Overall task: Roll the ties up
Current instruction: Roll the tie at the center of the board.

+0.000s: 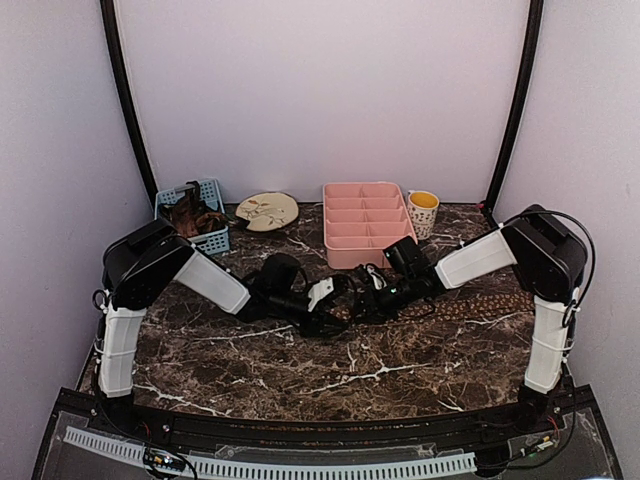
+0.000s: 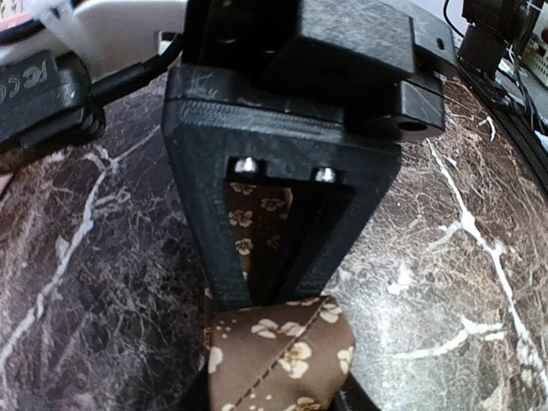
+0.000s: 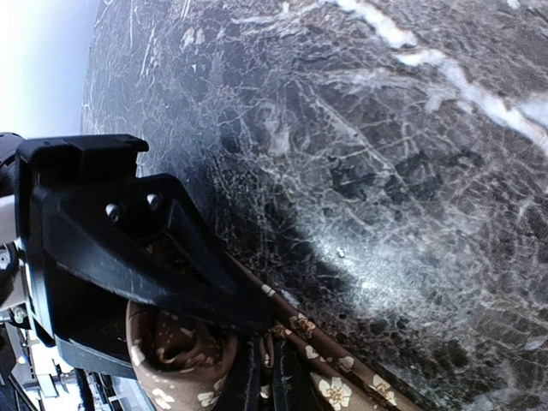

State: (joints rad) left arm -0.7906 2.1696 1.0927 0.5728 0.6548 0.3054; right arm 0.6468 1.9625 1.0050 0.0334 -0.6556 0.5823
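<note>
At the back left of the marble table (image 1: pixel 300 370) sits a blue basket (image 1: pixel 215 240) with brown cloth bundled in it, and just to its right lies a pale plate (image 1: pixel 267 211). The left arm reaches in from its corner towards the middle of the table. In the left wrist view the left gripper (image 2: pixel 270 295) points down with its fingers (image 2: pixel 227 248) drawn in on a strip of the tie (image 2: pixel 282 351), brown with tan flowers, and a folded lump of the cloth bulges just past the fingertips. The two grippers meet at the table's centre, in front of the pink tray (image 1: pixel 345 255), which stands at the back with a white cup (image 1: pixel 423 212) just to its right. The right gripper (image 3: pixel 205 338) is pinched tight on a rolled end of the same tie. From there the rest of the tie lies flat on the table and runs off to the right, towards the base of the right arm.
</note>
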